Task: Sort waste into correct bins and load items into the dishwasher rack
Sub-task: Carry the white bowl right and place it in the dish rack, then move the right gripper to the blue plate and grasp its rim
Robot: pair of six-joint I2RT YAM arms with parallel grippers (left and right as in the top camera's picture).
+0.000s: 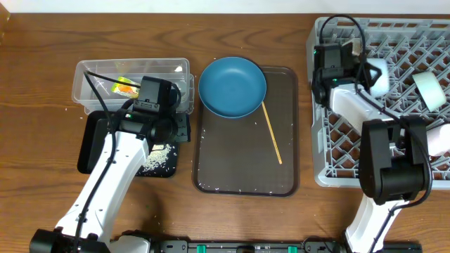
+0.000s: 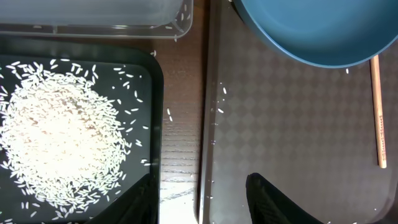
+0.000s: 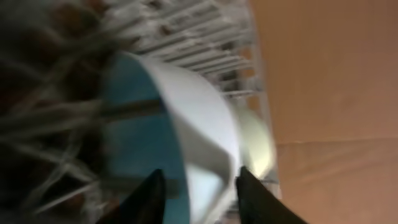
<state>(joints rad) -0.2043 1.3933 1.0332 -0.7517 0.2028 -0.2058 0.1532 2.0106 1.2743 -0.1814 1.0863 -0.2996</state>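
Observation:
The clear tub holds the yellow-orange wrapper. A pile of rice lies in the black tray. Stray grains dot the brown serving tray. My left gripper is open and empty over the gap between the black tray and the serving tray. The blue plate and the wooden stick rest on the serving tray. In the grey rack my right gripper is open, its fingers either side of the white bowl's rim. The mint bowl stands beside it. No tissue shows.
The brown serving tray lies between the bins and the rack. My right arm crosses the rack's front edge and hides part of it. The right wrist view is blurred. The clear tub's edge sits just behind the black tray.

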